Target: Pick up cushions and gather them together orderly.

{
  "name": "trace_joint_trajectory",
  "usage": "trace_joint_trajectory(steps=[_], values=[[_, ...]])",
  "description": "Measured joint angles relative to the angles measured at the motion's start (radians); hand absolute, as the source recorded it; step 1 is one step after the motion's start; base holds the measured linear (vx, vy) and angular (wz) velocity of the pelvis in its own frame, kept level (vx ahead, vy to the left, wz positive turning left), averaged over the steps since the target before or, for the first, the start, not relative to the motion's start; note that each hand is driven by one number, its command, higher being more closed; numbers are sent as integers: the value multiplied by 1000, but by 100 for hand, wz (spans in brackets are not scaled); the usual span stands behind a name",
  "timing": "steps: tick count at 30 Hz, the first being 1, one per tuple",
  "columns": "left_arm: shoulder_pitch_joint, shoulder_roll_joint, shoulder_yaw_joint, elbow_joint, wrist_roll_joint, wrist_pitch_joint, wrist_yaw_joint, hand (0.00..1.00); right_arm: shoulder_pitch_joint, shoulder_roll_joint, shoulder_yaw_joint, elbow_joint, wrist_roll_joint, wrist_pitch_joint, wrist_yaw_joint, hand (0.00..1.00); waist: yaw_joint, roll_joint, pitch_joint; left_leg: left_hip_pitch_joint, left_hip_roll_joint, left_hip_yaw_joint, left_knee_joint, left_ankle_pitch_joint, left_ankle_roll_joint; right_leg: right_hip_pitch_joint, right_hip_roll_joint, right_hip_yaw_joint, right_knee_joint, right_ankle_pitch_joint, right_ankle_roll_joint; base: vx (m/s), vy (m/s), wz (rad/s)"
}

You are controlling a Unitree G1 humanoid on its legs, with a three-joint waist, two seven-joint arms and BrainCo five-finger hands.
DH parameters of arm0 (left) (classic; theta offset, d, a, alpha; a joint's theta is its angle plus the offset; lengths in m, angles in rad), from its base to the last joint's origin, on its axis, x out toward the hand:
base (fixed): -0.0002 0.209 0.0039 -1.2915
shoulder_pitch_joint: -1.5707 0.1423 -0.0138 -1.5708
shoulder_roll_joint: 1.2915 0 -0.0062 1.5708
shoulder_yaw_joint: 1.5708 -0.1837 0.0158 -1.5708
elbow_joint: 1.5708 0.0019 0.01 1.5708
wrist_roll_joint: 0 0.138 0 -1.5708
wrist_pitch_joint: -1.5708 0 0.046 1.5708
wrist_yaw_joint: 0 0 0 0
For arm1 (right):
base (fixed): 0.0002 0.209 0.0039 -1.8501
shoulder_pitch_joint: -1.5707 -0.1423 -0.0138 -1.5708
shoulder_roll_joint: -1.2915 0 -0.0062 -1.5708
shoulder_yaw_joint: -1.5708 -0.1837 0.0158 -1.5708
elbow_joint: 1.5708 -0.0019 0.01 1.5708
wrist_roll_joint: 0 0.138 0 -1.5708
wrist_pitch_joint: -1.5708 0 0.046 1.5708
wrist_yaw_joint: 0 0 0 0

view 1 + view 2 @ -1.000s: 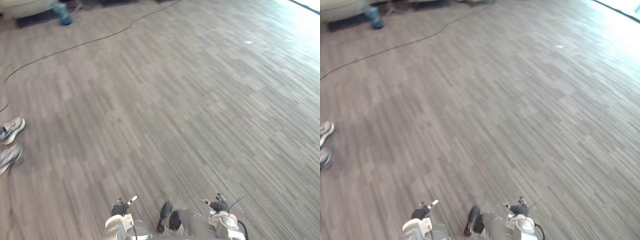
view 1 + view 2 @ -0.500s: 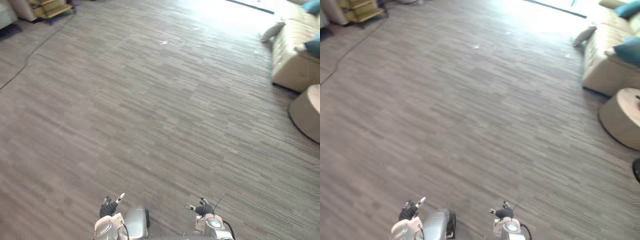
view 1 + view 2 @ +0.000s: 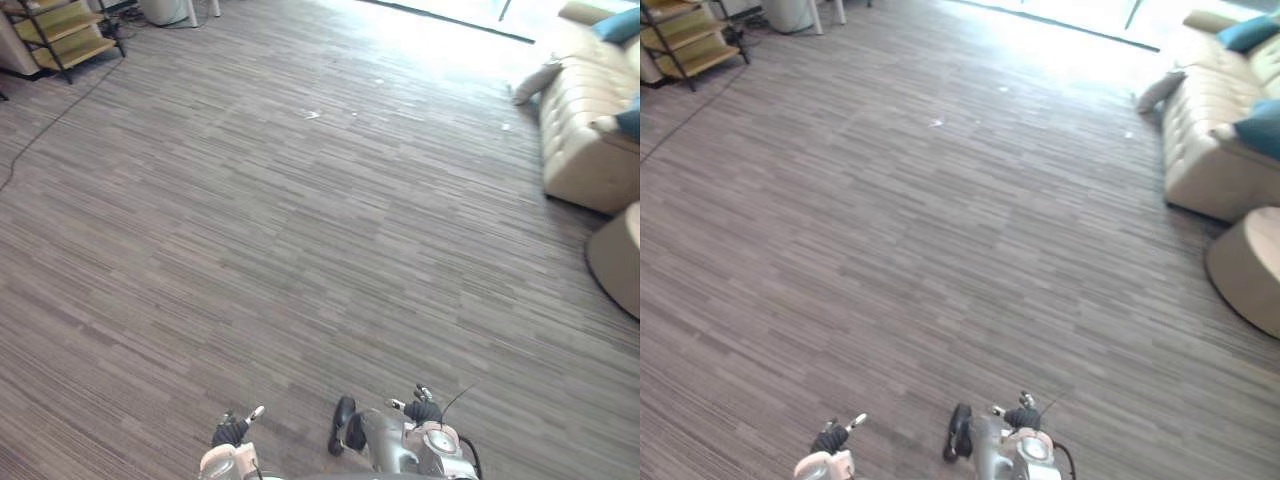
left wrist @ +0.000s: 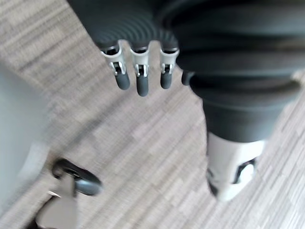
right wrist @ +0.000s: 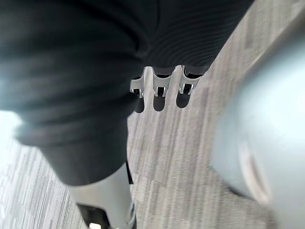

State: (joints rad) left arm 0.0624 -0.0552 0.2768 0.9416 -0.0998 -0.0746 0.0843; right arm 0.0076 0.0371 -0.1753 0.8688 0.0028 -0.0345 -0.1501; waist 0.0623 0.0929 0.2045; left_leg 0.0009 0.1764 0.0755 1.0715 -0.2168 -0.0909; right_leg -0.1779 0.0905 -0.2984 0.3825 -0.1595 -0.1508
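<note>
"Where are the cushions?"

"A blue cushion [image 3: 1247, 32] sits on the sofa [image 3: 1205, 150], at its far end. A second blue cushion [image 3: 1265, 135] sits nearer on it. A grey cushion [image 3: 1158, 92] lies on the floor [image 3: 300, 220], right against the sofa."

"And the hands?"

"The left hand [image 4: 138, 71] and the right hand [image 5: 162, 90] hang low, well apart from the sofa. Their fingers are loose and hold nothing."

"Anything else?"

"A round stool [image 3: 1250, 270] stands near the sofa."
</note>
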Motion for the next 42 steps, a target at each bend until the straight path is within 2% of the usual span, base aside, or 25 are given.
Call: trace_joint_trajectory(steps=[2, 4, 6, 9, 10, 11, 13, 14, 16, 17, 18, 19, 20, 21, 23, 25, 27, 29, 30, 32, 33, 34, 35, 39, 42], values=[[1, 16, -3, -31, -1, -3, 0, 0, -5, 20, 4, 28, 12, 14, 2, 0, 12, -33, 23, -91, -2, 10, 66, -52, 24, 155, -1, 46, -66, -39, 9, 710, -11, -41], [21, 35, -24, -70, -4, -8, -1, 0, 4, 32, 25, 40, 19, 16, 1, 0, 29, -66, 14, -209, -14, 28, -12, -87, 53, 244, -15, 91, -135, -69, 22, 539, 11, -44], [34, 33, -20, -101, -16, -9, -2, 0, 7, 34, 31, 54, 19, 22, -1, 0, 48, -67, 12, -318, -38, 21, -182, -96, 62, 318, -27, 134, -184, -103, 42, 565, 114, -50], [49, 5, -9, -131, -44, -30, -1, 0, 5, 33, 34, 76, 19, 26, -6, 0, 88, -69, 7, -400, -110, -21, -607, 32, 18, 408, -88, 231, -193, -197, 104, 654, 274, -85], [57, 3, -4, -143, -58, -35, -1, 0, 4, 33, 45, 95, 19, 29, -5, 0, 104, -81, -1, -396, -111, -3, -591, 115, 22, 436, -111, 267, -197, -226, 115, 665, 346, -113], [57, 10, 0, -146, -60, -41, -3, 0, 14, 33, 65, 106, 18, 33, -3, 0, 110, -109, -21, -388, -128, 43, -542, 96, 66, 454, -141, 318, -180, -232, 130, 738, 347, -104], [57, 25, 15, -136, -59, -42, -3, 0, 15, 34, 65, 89, 17, 31, -4, 0, 110, -146, -41, -374, -138, 93, -503, 30, 113, 398, -180, 378, -44, -207, 175, 745, 342, -78], [47, 36, 21, -119, -59, -41, 0, 0, 14, 33, 63, 86, 17, 25, -5, 0, 109, -162, -37, -319, -140, 136, -491, -18, 146, 318, -189, 436, 187, -154, 257, 680, 351, -56], [22, 54, 16, -74, -60, -24, 3, 0, 32, 32, 62, 88, 16, 23, -5, 0, 98, -167, -24, -186, -167, 142, -513, -50, 177, 220, -187, 453, 537, -48, 369, 730, 348, -44], [22, 49, 11, -60, -59, -24, 6, 0, 46, 29, 64, 87, 16, 18, -2, 0, 98, -154, -18, -102, -171, 137, -549, -65, 167, 176, -190, 418, 648, -38, 375, 546, 232, -47], [21, 44, 8, -54, -58, -23, 7, 0, 51, 24, 62, 74, 13, 15, -2, 0, 98, -137, -14, -48, -171, 137, -584, -78, 164, 136, -195, 383, 699, -42, 367, 504, 210, -56], [14, 35, 5, -44, -58, -20, 10, 0, 55, 23, 62, 55, 5, 8, 2, 0, 91, -120, -23, 33, -170, 127, -663, -115, 159, 58, -196, 302, 739, -61, 326, 366, 153, -45], [15, 38, 3, -41, -57, -18, 10, 0, 54, 23, 63, 49, -2, 7, 4, 0, 90, -124, -23, 60, -175, 130, -690, -118, 158, 22, -199, 265, 743, -69, 312, 428, 152, -24], [5, 44, 0, -33, -57, -16, 10, 0, 56, 23, 51, 33, -3, 2, 4, 0, 78, -129, -20, 112, -182, 122, -730, -129, 158, -44, -205, 179, 703, -88, 275, 408, 110, 8], [-10, 47, -3, -9, -57, -15, 9, 0, 60, 23, 4, -9, -4, -6, 5, 0, 44, -127, -19, 199, -191, 99, -791, -150, 150, -140, -195, 54, 531, -96, 252, 473, 94, 31], [-12, 49, -19, 5, -56, -10, 9, 0, 54, 21, -20, -20, -3, -5, 7, 0, 28, -123, -8, 294, -196, 81, -874, -155, 143, -163, -157, -2, 216, -38, 203, 536, 74, 40], [-11, 52, -36, 7, -37, -7, 5, 0, 47, 22, -19, -25, -4, -5, 14, 0, 13, -128, -6, 368, -202, 39, -932, -172, 123, -183, -131, 17, 37, 27, 172, 601, -17, 78], [10, 52, -40, 11, -26, -8, 1, 0, 34, 24, -16, -26, -3, -4, 19, 0, -21, -124, -8, 417, -182, -47, -903, -212, 91, -189, -121, 39, 79, 85, 77, 757, -150, 120], [6, 51, -39, 15, -20, -7, 0, 0, 33, 22, -16, -22, -3, -2, 24, 0, -23, -118, -12, 397, -174, -86, -822, -219, 79, -187, -116, 43, 119, 111, 46, 701, -218, 86], [15, 23, -19, 14, -19, -4, -2, 0, 31, 7, -15, -23, -2, 0, 27, 0, -18, -67, -34, 261, -132, -135, -503, -180, 24, -160, -83, 17, 139, 33, 41, 706, -215, 22], [19, 8, 0, 13, -21, -2, -3, 0, 27, -2, -11, -29, 0, 1, 30, 0, -16, -38, -27, 179, -120, -142, -317, -83, -8, -130, -54, 21, 127, 4, 35, 710, -133, -54], [28, -8, 30, 5, -34, -1, -3, 0, 19, -16, -6, -27, 2, 4, 30, 0, 0, 8, -11, 80, -79, -106, -84, 71, -33, -60, -3, 52, 89, -22, 17, 848, -104, -89], [30, -6, 32, 4, -35, 1, -6, 0, 2, -14, -8, -1, 14, 12, 28, 0, 4, 15, 6, 7, -32, -49, 60, 35, -9, 25, 31, 88, 51, -43, 2, 710, -45, -88], [31, 9, 41, -58, -42, -8, -12, 0, -6, 25, -5, 52, 42, 26, 28, 0, 25, -47, 22, -208, -23, 19, 15, -83, 44, 287, 20, 171, -135, -51, -4, 653, -48, -52], [29, -1, 45, -90, -59, -11, -15, 0, -9, 35, -4, 64, 59, 27, 17, 0, 50, -53, 25, -361, -77, 13, -353, -80, 69, 403, -21, 221, -245, -75, 35, 627, 132, -54]])
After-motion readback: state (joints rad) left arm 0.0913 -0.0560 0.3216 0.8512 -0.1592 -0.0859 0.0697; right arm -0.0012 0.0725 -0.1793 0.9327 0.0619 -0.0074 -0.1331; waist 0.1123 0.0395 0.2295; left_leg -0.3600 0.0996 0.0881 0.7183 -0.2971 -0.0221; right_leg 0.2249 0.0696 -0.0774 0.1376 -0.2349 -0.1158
